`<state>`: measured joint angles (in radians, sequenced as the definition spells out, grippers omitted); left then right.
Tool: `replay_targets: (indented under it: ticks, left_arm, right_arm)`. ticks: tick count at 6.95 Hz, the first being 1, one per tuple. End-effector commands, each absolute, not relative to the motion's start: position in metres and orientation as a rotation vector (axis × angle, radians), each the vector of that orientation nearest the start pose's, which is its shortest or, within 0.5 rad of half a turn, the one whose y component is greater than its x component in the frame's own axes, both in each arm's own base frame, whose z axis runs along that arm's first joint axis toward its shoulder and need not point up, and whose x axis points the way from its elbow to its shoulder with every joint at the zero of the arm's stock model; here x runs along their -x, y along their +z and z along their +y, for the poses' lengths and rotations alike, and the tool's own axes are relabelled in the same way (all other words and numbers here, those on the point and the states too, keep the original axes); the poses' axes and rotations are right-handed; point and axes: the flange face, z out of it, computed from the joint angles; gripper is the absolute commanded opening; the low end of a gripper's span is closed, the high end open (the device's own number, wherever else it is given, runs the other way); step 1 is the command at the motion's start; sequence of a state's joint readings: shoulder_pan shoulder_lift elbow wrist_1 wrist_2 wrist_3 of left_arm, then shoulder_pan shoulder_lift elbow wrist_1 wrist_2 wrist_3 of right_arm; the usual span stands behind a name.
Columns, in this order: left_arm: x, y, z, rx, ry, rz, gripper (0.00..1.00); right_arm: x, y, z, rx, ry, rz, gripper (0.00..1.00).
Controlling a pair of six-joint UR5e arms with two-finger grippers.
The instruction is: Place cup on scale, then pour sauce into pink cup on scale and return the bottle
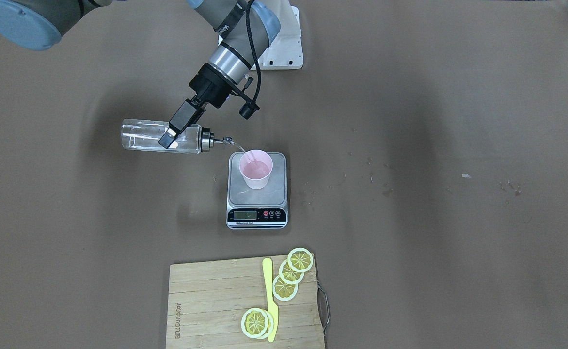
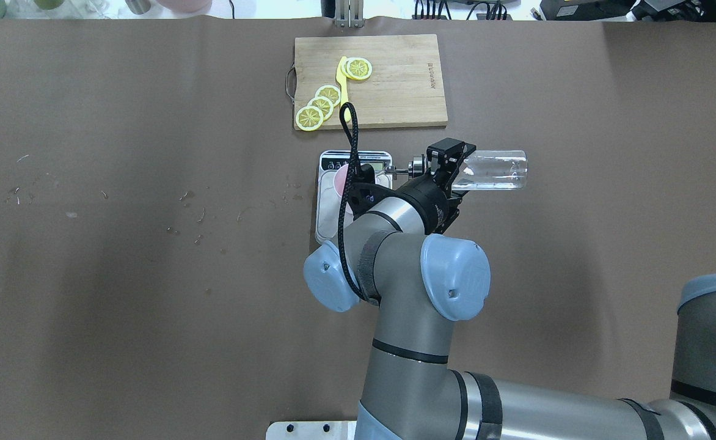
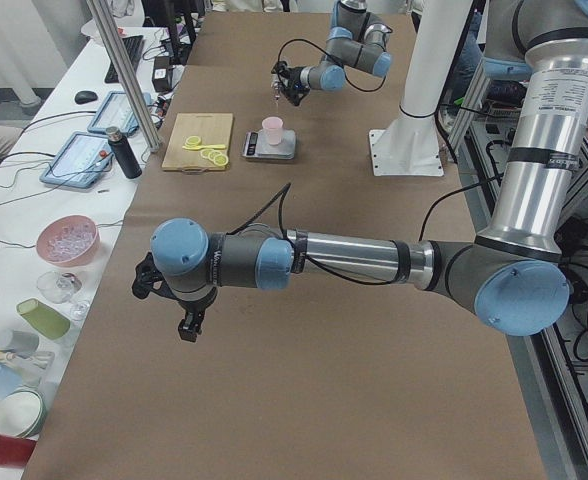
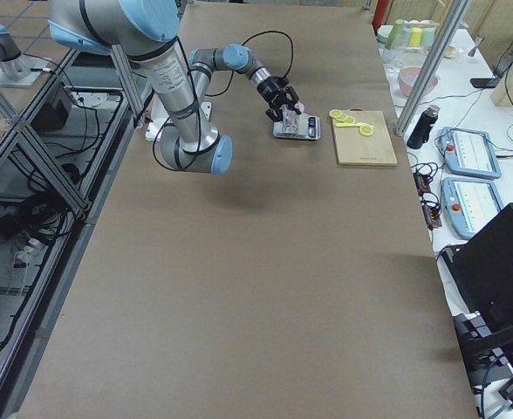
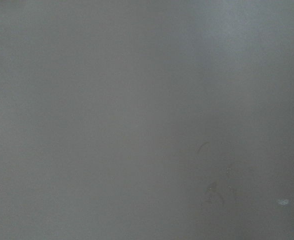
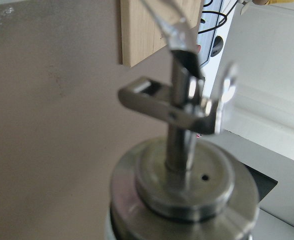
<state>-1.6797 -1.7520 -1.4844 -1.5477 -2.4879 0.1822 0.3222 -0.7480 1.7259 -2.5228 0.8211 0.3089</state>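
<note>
My right gripper [image 1: 173, 130] is shut on the clear glass bottle [image 1: 150, 137], which it holds lying level with the steel collar and spout [image 1: 223, 141] toward the cup. A thin stream of clear sauce [image 1: 243, 150] runs from the spout into the pink cup [image 1: 256, 168]. The cup stands upright on the far part of the scale [image 1: 257, 196], whose display faces the cutting board. In the overhead view the arm hides most of the cup [image 2: 341, 181] and the scale [image 2: 327, 215]; the bottle [image 2: 493, 171] juts right of the gripper [image 2: 448, 164]. My left gripper [image 3: 172, 300] hangs over bare table far away; I cannot tell its state.
A wooden cutting board [image 1: 216, 300] with lemon slices [image 1: 291, 272] and a yellow knife [image 1: 269, 300] lies just in front of the scale. The white arm base plate [image 1: 284, 53] sits behind the scale. A side table with bowls and cups [image 3: 67, 240] runs along the operators' side.
</note>
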Motion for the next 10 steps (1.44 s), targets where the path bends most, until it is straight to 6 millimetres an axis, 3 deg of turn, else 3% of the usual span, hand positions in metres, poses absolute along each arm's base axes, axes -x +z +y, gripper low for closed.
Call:
replay_targets:
  ticks: [1,4,7,9,10]
  left_arm:
    - [0.116,0.598,-0.561,-0.196,0.099,0.898,0.98]
    - [0.116,0.597,-0.562,-0.199,0.100,0.898,0.98]
    - [0.117,0.593,-0.564,-0.208,0.103,0.896,0.98]
    - [0.117,0.589,-0.565,-0.216,0.106,0.895,0.98]
    - [0.119,0.587,-0.565,-0.221,0.105,0.894,0.98]
  right_arm:
    - [0.535,0.196,-0.392,-0.570,-0.885,0.558,0.00]
    - [0.534,0.190,-0.392,-0.601,-0.803,0.513,0.00]
    - [0.531,0.170,-0.399,-0.712,-0.712,0.363,0.00]
    - [0.513,0.177,-0.421,-0.722,-0.632,0.169,0.00]
    - [0.496,0.196,-0.442,-0.712,-0.588,0.056,0.00]
